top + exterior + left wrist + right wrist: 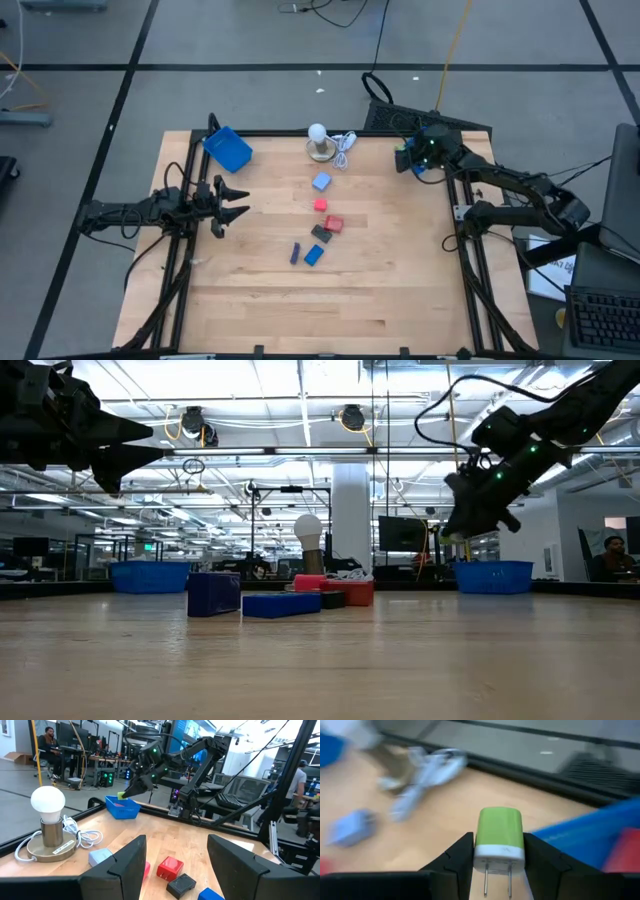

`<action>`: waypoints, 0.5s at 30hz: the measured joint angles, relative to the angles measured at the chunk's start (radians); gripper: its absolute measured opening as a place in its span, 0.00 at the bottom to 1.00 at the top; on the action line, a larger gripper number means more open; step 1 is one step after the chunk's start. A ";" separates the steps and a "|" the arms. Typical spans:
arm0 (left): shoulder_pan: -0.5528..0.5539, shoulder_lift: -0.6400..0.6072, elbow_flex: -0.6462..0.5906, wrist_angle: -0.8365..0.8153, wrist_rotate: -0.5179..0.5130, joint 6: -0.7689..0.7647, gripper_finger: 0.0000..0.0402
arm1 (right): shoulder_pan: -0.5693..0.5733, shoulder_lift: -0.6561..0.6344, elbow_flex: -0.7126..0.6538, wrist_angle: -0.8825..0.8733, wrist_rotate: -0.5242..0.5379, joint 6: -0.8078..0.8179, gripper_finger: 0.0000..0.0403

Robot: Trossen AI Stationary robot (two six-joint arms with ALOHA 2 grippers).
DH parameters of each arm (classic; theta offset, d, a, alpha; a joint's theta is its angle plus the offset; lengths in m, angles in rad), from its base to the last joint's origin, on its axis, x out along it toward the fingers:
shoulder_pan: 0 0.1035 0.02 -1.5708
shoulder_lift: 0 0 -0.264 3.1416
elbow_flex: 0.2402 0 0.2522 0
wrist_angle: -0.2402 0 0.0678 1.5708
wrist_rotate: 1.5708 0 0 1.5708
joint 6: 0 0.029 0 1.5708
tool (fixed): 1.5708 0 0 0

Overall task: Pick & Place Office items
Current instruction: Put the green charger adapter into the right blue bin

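**Six pieces on the table, one green piece held**

Two blue trays sit at the far corners. At the left edge, the left gripper (236, 200) hovers spread wide and empty, near the left tray (228, 148). Mid-table lie the light blue piece (321, 181), red pieces (334, 223), dark grey piece (321, 234), purple piece (295, 254) and blue piece (314, 255), behind them the white bulb lamp (318, 143). The right gripper (498, 851) pinches the green plug (499, 832) above the right tray (122, 808), which holds something red.

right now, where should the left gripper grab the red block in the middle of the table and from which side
Probably from straight above, closing across its two flat side faces. The red block lies low and flat, with the dark grey block close on one side, so a top-down approach avoids the neighbour. The left gripper is open, off toward the table's left edge.
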 joint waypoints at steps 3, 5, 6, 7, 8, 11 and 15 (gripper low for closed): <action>0.000 0.000 0.000 0.000 0.000 0.000 0.53 | 0.023 0.000 0.000 0.026 -0.109 0.025 0.32; 0.000 0.000 0.000 0.000 0.000 0.000 0.53 | 0.052 0.000 0.000 0.042 -0.160 0.014 0.32; 0.000 0.000 0.000 0.000 0.000 0.000 0.53 | 0.071 0.000 0.000 0.050 -0.182 0.006 0.32; 0.000 0.000 0.000 0.000 0.000 0.000 0.53 | 0.092 0.000 0.000 0.059 -0.199 0.000 0.32; 0.000 0.000 0.000 0.000 0.000 0.000 0.53 | 0.117 0.000 0.000 0.070 -0.203 -0.008 0.32; 0.000 0.000 0.000 0.000 0.000 0.000 0.53 | 0.198 0.000 -0.001 0.114 -0.231 -0.041 0.32; 0.000 0.000 0.000 0.000 0.000 0.000 0.53 | 0.314 0.007 -0.001 0.215 -0.308 -0.023 0.32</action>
